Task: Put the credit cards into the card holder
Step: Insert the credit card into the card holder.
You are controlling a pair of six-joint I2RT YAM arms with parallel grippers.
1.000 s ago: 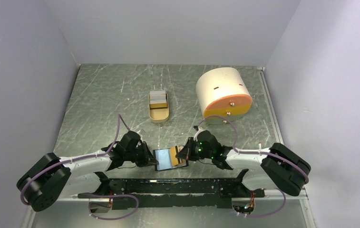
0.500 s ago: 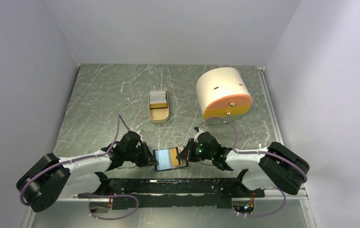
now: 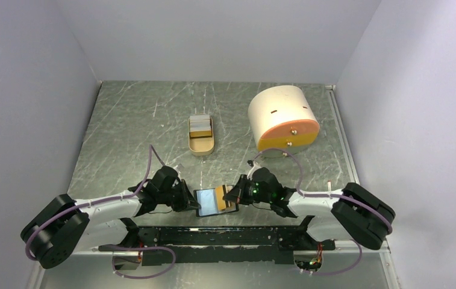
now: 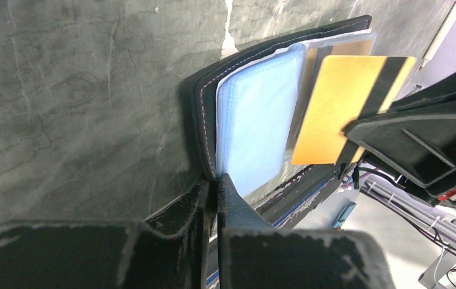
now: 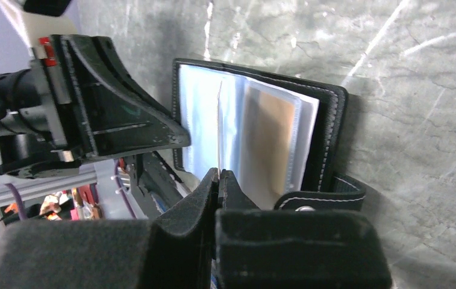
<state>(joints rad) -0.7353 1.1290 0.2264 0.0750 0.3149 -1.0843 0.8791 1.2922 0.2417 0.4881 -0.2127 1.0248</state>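
No text, label, brand, number or sign is legible in any view. The yellow-orange card (image 4: 334,105) shows only a plain black stripe. The card holder (image 4: 255,129), the tan tray (image 3: 202,153) and the cream-and-orange cylinder (image 3: 279,108) bear no readable marking.

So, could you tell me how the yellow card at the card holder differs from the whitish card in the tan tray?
The yellow card is orange-yellow with a dark stripe; the whitish card is pale. The yellow card is pinched in the shut right gripper over the open card holder, at the near edge. The whitish card lies ungripped in the tan tray, farther back. Both are thin rectangular cards.
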